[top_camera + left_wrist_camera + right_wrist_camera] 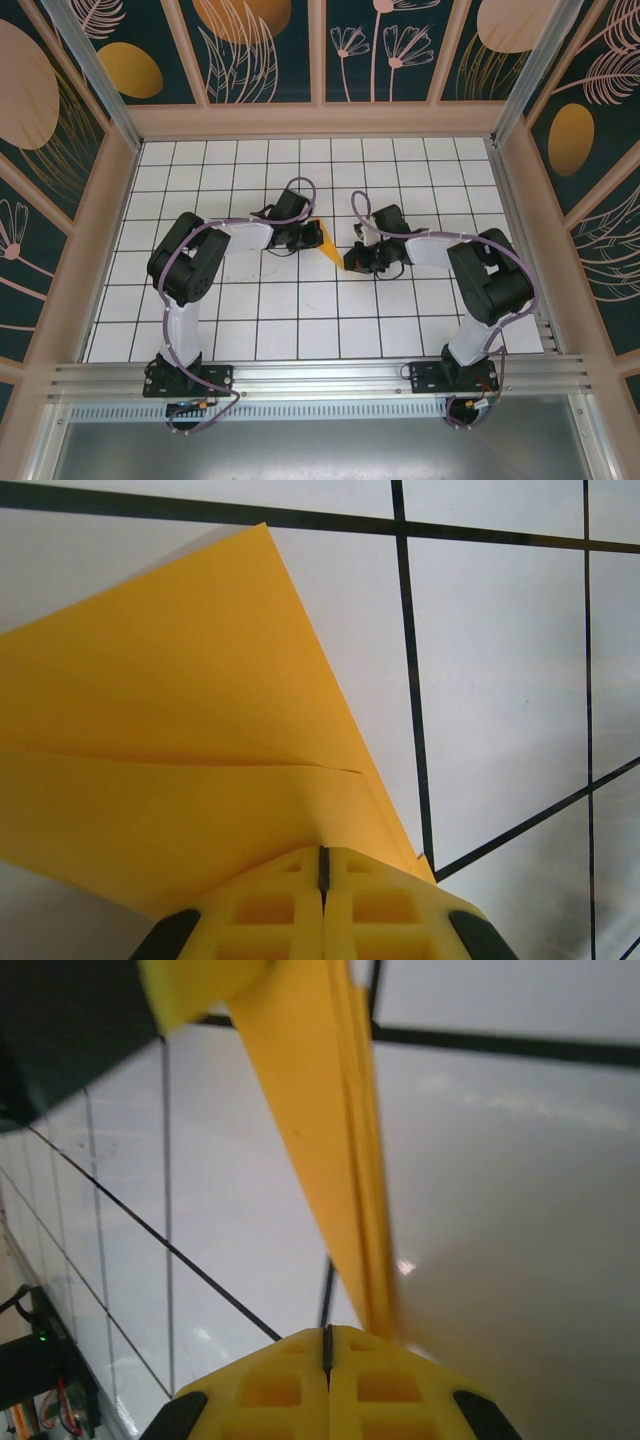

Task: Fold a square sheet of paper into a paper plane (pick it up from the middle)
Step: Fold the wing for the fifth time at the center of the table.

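The square sheet of paper (329,243), orange-yellow, lies mid-table folded into a narrow pointed paper plane shape, its tip pointing toward the near right. My left gripper (303,236) is shut at the wide end. In the left wrist view its tips (323,858) rest against the creased paper (200,680), with nothing visible in the slit between them. My right gripper (356,262) is shut beside the pointed end. In the right wrist view the paper (320,1110) runs as a thin layered strip down to the right side of that gripper (327,1335).
The white floor (300,310) carries a black grid. Wooden-framed patterned walls (110,190) close in the left, right and back. An aluminium rail (320,378) runs along the near edge by the arm bases. The left arm's yellow finger (200,990) sits at the paper's far end.
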Robot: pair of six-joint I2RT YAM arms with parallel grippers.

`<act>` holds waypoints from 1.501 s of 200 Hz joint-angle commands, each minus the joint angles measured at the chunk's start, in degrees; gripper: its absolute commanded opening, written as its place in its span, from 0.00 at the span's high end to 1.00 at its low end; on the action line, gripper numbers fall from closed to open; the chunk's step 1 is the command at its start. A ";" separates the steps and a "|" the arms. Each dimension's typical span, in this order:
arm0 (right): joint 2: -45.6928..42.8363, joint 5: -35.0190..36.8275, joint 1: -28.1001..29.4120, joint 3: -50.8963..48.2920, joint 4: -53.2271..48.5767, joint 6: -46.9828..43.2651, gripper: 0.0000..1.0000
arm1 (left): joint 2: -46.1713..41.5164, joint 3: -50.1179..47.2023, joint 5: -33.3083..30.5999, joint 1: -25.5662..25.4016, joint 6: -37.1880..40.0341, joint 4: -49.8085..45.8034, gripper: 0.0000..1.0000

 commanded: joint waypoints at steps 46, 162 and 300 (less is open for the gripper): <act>9.70 -0.45 0.75 9.26 4.12 3.51 0.99 | 3.02 -0.93 -1.33 0.63 -0.12 -1.98 0.92; 14.22 9.04 0.76 8.12 -3.37 1.75 1.00 | -5.11 -0.48 -5.07 1.57 13.25 0.57 0.79; 15.17 9.43 0.78 7.37 -3.39 1.93 1.00 | -1.28 -3.04 -4.54 4.74 11.19 3.37 0.85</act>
